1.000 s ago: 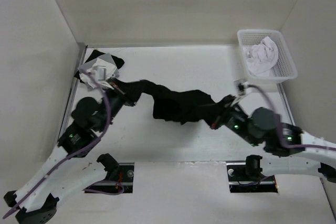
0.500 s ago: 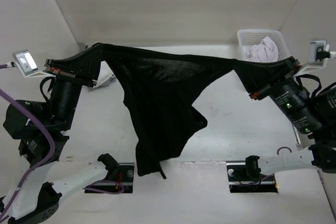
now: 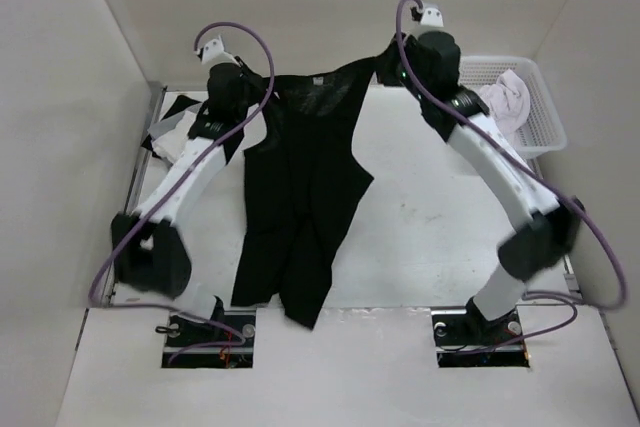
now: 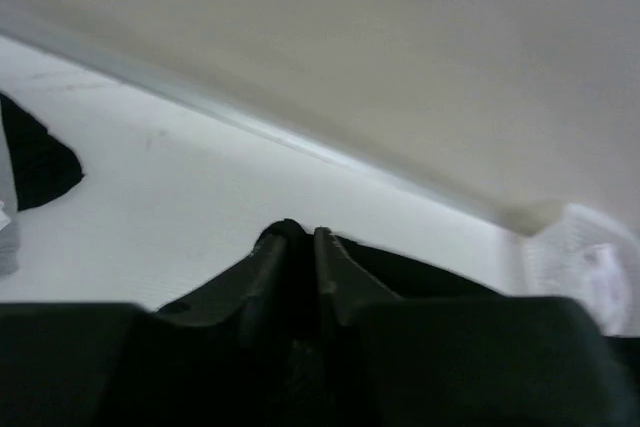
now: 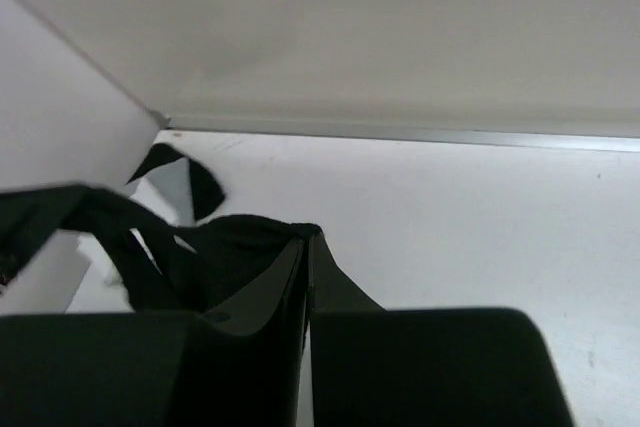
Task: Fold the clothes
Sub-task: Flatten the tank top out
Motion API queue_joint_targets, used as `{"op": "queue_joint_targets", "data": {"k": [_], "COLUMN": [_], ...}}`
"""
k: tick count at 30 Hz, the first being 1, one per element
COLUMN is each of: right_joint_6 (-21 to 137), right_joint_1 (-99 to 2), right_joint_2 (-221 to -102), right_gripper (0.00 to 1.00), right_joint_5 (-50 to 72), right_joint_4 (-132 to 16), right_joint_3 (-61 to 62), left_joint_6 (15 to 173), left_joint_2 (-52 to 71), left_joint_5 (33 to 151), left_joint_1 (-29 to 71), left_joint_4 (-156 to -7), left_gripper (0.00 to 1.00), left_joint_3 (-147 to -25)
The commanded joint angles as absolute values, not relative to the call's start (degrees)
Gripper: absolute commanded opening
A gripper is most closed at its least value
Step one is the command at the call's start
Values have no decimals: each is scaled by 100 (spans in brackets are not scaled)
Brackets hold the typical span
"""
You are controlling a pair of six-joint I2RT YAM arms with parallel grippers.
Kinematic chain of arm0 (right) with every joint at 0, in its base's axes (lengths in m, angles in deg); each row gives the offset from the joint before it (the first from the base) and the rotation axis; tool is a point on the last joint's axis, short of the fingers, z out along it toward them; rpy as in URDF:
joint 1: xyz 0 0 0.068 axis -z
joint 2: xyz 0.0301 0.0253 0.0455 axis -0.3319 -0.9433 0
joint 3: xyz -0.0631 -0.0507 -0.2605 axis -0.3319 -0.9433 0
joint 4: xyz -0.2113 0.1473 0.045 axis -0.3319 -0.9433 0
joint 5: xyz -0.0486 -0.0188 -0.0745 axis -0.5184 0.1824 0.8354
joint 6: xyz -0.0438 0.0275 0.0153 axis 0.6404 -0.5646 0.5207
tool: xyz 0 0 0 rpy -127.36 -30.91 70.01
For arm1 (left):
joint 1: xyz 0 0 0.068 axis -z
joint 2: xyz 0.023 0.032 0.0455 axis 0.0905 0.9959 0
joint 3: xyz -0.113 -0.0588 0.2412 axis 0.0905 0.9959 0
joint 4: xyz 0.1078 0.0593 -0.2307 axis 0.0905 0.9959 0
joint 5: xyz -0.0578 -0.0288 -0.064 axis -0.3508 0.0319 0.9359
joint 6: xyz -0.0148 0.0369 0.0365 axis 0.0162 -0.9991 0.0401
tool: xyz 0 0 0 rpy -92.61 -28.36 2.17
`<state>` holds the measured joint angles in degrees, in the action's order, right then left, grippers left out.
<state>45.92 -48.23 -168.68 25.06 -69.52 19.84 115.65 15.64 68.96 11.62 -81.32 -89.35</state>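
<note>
Right gripper [image 5: 305,237] pinches your black shirt [image 3: 300,177], upper frame, to spread it flat; left gripper [image 4: 302,235] narrow, hold unclear.

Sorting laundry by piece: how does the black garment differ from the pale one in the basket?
The black garment is black; the pale garment is pinkish-white. The black garment stretches long across the table, far side to near edge; the pale garment sits bunched in the white basket. Spread so, the black garment covers far more area than the pale garment. Both are soft cloth.
</note>
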Motion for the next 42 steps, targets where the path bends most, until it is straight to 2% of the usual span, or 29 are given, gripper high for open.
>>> {"op": "queue_joint_targets", "data": {"k": [1,2,3,4,5,7,9,10,11,12,14,15,17,21,23,25,30,37,42], "right_joint_6": [4004,3890,3541,3398,3318,3274,3169,3037,2958,2835,2703,2693,2667,2895,2931,2896,2720,2509,2430], "right_joint_1": [-3896,-3676,-3422,-3341,-3288,-3313,-3550,-3708,-3814,-4006,-4401,-4543,-5094,-5887,-6169,-6521,-6882,-6952,-6961], "right_joint_2": [-18286,-18787,-19340,-19424,-19347,-18761,-18093,-17706,-17520,-17170,-16642,-16491,-15808,-14927,-14662,-14285,-13827,-13572,-13545], "right_gripper": [6,11,29,39,45,49,45,36,30,17,3,2,1,5,6,10,14,16,16], "right_joint_5": [1638,1699,1674,1604,1534,1463,1410,1392,1384,1357,1383,1418,1689,2148,2236,2472,2860,2842,2825], "right_joint_4": [-6624,-6764,-7018,-7064,-7056,-6576,-5899,-5539,-5387,-5064,-4676,-4604,-4473,-4542,-4630,-4718,-4727,-4665,-4551], "right_joint_3": [3402,3937,4595,4671,4507,3353,1833,963,554,-224,-1297,-1591,-2564,-3491,-3791,-4230,-4819,-5259,-5374], "left_joint_6": [11859,11807,11719,11701,11675,11674,11771,11814,11876,11946,12034,12156,12481,12886,13202,13798,14916,14979,14900], "left_joint_2": [2552,2903,3342,3433,3408,2998,2522,2242,1995,1784,1275,976,204,-932,-1310,-1688,-2296,-1805,-1541], "left_joint_5": [7195,7230,7247,7256,7239,7116,6993,6914,6818,6730,6537,6422,6142,5727,5709,5648,5270,5252,5323], "left_joint_1": [786,716,628,601,601,671,881,1021,1153,1294,1592,1768,2129,2622,2780,3008,3317,3273,3273], "left_joint_4": [-8385,-8324,-8010,-7833,-7796,-8058,-8445,-8586,-8631,-8640,-8579,-8483,-7948,-6770,-6148,-5287,-4659,-4834,-4922], "left_gripper": [15,23,34,38,42,43,40,38,35,31,24,18,6,4,9,20,33,37,33], "left_joint_3": [-9833,-10140,-10622,-10748,-10698,-10025,-9066,-8514,-7969,-7502,-6485,-5991,-5067,-4335,-4185,-3992,-3447,-3376,-3419]}}
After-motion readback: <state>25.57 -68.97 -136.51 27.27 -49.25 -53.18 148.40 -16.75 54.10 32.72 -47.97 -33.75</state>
